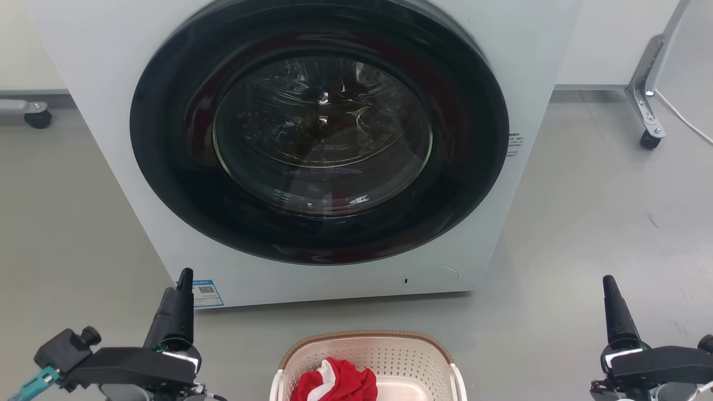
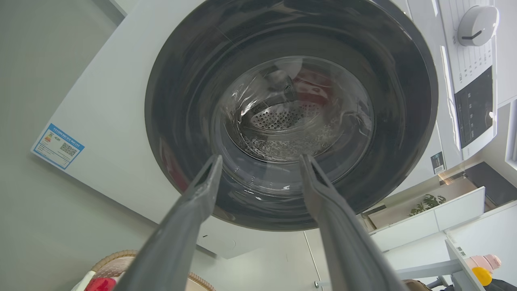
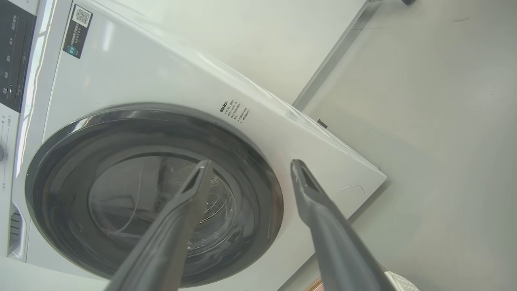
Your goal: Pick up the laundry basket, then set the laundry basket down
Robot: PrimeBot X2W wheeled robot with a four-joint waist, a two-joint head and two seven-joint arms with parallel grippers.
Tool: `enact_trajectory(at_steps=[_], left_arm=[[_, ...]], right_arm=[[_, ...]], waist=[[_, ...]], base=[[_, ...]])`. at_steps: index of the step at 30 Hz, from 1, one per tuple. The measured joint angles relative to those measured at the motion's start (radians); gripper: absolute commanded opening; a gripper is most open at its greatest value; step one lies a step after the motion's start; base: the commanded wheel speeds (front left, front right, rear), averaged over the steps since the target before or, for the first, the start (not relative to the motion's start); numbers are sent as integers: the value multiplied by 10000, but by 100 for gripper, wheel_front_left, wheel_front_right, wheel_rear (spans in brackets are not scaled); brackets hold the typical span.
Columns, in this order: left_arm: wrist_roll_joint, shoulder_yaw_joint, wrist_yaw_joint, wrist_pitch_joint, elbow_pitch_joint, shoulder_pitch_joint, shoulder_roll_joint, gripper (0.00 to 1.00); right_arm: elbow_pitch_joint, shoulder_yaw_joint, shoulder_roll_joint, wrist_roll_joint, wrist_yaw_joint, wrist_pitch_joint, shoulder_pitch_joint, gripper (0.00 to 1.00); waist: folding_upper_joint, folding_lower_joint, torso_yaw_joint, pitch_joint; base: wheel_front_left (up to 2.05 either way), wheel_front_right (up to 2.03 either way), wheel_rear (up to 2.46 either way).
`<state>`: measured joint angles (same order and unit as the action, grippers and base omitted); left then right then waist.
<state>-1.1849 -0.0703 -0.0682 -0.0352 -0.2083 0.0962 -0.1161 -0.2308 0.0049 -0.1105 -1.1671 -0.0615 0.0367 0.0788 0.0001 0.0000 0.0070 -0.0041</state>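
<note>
The laundry basket [image 1: 390,351] stands on the grey floor at the bottom middle of the head view. It is cream-white with perforated walls and a brown woven rim, and a red and white cloth [image 1: 334,383] lies in it. My left gripper [image 1: 184,275] is to its left and my right gripper [image 1: 608,281] to its right, both apart from it and pointing at the washing machine. The left gripper [image 2: 261,158] is open and holds nothing, with the basket's rim [image 2: 113,256] at the lower left of its wrist view. The right gripper [image 3: 251,162] is also open and holds nothing.
A big white washing machine [image 1: 106,83] with its round dark door [image 1: 320,133] shut stands just beyond the basket. A metal frame on a caster [image 1: 646,117] and a white cable [image 1: 688,122] are at the far right. Another caster [image 1: 38,118] sits at the far left.
</note>
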Motion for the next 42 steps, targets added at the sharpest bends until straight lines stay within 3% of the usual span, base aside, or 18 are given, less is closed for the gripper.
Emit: enact_trajectory(at_steps=[16,42], left_arm=[[3221,-1127,606,-570,796,100,-596,100],[6207,-2203,1266,-1452,903,101,-846,100]], right_arm=[[552,993,-658,3118,543,579,128,100],[650,1898,-934,6399,1239,1469,10,100]], waist=[[0,0,45,-8],[-1,0,100,32]], base=[[0,0,0],[0,0,0]])
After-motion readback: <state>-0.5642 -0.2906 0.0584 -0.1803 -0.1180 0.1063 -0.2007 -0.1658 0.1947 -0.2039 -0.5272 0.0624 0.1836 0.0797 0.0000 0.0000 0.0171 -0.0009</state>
